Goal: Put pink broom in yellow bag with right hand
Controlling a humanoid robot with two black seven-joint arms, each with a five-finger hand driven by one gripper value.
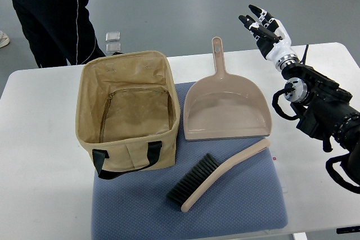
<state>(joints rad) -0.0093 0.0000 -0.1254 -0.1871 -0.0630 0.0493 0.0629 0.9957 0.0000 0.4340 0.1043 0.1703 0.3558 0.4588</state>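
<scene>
your right hand [269, 31] hangs raised past the far edge of the worktop [39, 139], its fingers [260, 13] spread loosely apart and clasping nothing, the black forearm running back to the picture's right edge. nearest to it lies the dustpan [225, 108], handle pointing away from you, its pan resting partly on the blue mat [236, 200]. just on your side of the dustpan, the pink broom [225, 172] lies flat on the mat, slanting from its dark bristles at lower left to the handle tip at upper right, close to the dustpan's front lip and well apart from your hand. left of both stands the yellow bag [128, 111], upright and open-mouthed, its black straps hanging down the near side, its near corner on the mat. beyond the worktop's far left corner a person in dark clothes [53, 9] stands on the grey floor.
</scene>
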